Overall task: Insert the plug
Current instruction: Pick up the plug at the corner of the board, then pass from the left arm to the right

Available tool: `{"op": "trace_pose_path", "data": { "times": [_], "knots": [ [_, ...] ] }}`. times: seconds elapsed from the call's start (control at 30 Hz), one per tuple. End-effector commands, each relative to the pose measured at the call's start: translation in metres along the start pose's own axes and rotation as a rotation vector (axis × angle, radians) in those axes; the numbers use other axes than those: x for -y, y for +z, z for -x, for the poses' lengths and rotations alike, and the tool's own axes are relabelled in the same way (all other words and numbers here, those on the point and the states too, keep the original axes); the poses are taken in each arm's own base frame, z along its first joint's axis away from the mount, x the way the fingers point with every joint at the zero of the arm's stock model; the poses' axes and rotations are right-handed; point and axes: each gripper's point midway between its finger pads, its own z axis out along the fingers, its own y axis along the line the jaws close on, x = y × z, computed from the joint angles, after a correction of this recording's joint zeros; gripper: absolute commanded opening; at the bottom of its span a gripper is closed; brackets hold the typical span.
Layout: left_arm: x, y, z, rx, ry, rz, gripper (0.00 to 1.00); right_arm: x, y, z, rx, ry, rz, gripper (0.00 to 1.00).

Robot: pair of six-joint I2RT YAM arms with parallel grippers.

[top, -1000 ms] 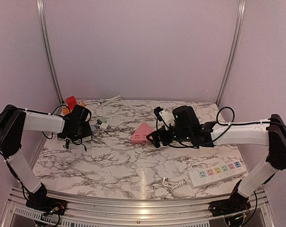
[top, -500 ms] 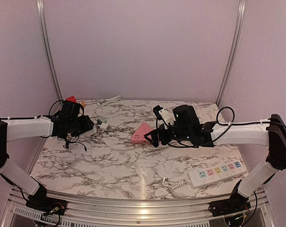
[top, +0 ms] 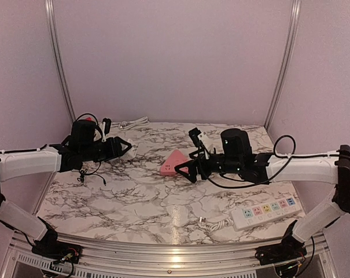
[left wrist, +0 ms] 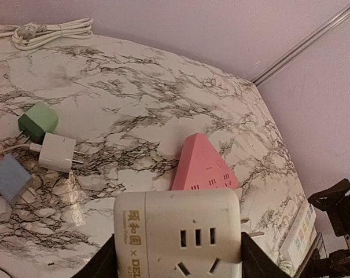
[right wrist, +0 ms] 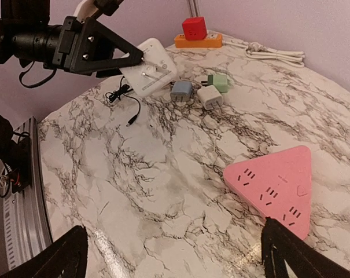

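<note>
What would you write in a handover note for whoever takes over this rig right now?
Left gripper: shut on the white adapter, held off the table.
Right gripper: open, empty, near the pink socket.
Three plugs lie loose on the left side; the strip lies near right.
Done: adapter picked up.
Left: nothing is plugged in yet.

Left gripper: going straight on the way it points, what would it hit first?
Probably the pink triangular power strip, lying straight ahead of the left gripper and the white socket adapter it holds; depth is unclear, so the marble table might come first.
</note>
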Motion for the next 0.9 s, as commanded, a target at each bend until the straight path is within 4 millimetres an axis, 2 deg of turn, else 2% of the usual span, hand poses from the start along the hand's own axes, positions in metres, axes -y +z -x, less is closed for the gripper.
{"op": "trace_pose_path", "data": {
  "times": [0.0, 0.2, 0.37, 0.53, 0.63, 0.77, 0.87],
  "knots": [
    [0.084, -0.023, 0.013, 0.079, 0.187, -0.363, 0.41, -0.039, -0.011, 0.021, 0.081, -0.052, 0.189, 0.98],
    [0.149, -0.042, -0.016, 0.013, 0.377, -0.693, 0.41, -0.060, -0.018, 0.027, 0.095, -0.011, 0.318, 0.98],
    [0.187, -0.076, -0.028, 0.057, 0.488, -0.907, 0.43, -0.079, -0.030, 0.039, 0.124, 0.117, 0.480, 0.98],
    [0.203, -0.098, -0.037, 0.071, 0.582, -1.016, 0.43, -0.098, -0.060, 0.053, 0.206, 0.216, 0.680, 0.98],
    [0.210, -0.109, -0.048, 0.062, 0.636, -1.087, 0.43, -0.106, -0.071, 0.054, 0.230, 0.248, 0.762, 0.99],
    [0.218, -0.122, -0.066, 0.035, 0.691, -1.181, 0.44, -0.115, -0.077, 0.051, 0.227, 0.353, 0.866, 0.98],
    [0.226, -0.133, -0.077, 0.028, 0.740, -1.247, 0.45, -0.130, -0.081, 0.051, 0.221, 0.386, 0.966, 0.99]
  ]
}}
